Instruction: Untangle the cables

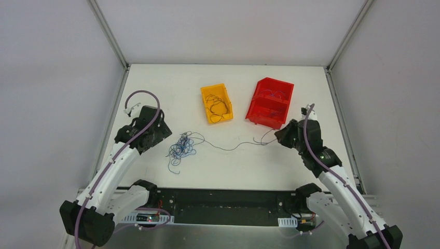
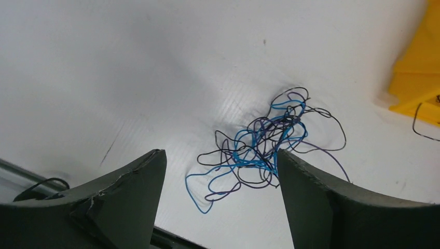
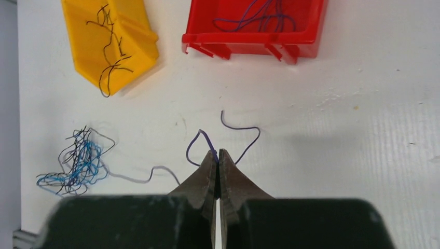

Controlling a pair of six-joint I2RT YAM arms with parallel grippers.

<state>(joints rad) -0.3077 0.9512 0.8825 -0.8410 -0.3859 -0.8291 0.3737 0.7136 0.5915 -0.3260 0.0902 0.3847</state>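
Top cam: fixed, high behind the arm bases, looking down and forward over the whole table. Left wrist cam: close and low, oblique view between its own fingers onto the cables. Right wrist cam: higher, near straight down, its fingers at the bottom edge. All three share the cables and yellow bin; red bin only in top and right wrist.

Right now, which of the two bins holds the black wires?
The yellow bin, left of the red bin in the top view. Its black wires set it apart: the red bin holds purple-blue wires instead.
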